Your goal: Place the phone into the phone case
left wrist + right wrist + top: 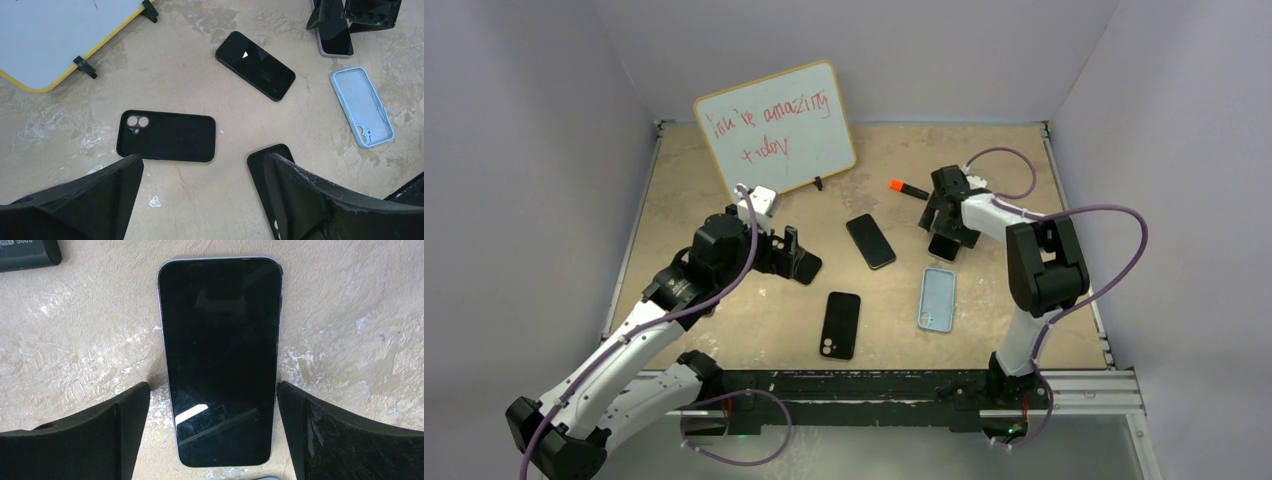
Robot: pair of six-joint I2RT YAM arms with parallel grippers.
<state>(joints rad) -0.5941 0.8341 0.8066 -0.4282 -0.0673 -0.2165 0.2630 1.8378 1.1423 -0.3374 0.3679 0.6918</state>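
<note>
A dark phone (222, 360) with a silver edge lies screen up between the fingers of my open right gripper (214, 387), low over the table (944, 225). A light blue empty case (937, 298) lies just in front of it and shows in the left wrist view (362, 106). A second black phone (870, 241) lies screen up mid-table. My left gripper (202, 160) is open and empty above the table. An empty black case (166, 136) lies just ahead of it. Another black case or phone (841, 325), lenses showing, is partly under its right finger (300, 195).
A yellow-framed whiteboard (776, 128) with red writing stands at the back left. An orange-capped marker (908, 188) lies behind my right gripper. Grey walls close in the table on three sides.
</note>
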